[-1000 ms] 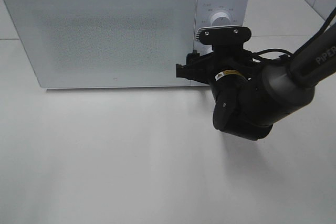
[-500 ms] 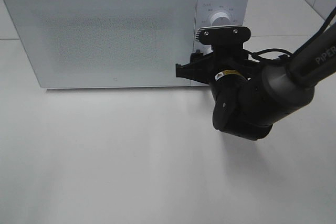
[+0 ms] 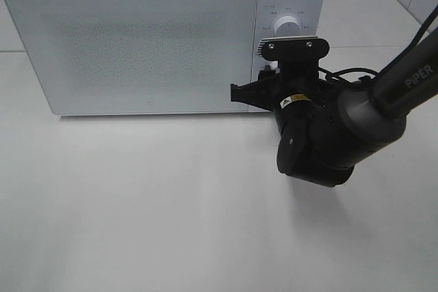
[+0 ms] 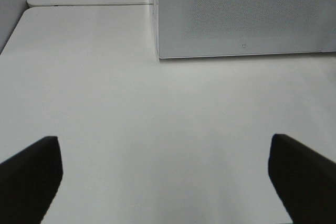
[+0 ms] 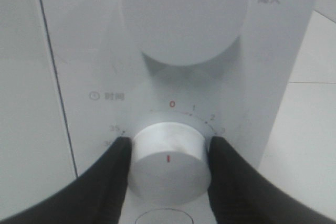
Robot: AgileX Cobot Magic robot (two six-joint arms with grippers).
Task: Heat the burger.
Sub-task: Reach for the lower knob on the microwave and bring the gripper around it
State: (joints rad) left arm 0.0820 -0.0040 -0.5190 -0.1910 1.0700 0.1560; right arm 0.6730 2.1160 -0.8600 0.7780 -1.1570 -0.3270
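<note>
Microwave door (image 3: pixel 137 46) shut, burger out of sight — my right gripper (image 5: pixel 169 142) pinches the timer knob (image 5: pixel 168 169) between its fingers; turning it is left, I reckon.

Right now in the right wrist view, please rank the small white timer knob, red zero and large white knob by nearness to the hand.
1. Timer knob: between the right hand's fingers.
2. Red zero: above.
3. Large knob: highest.
</note>
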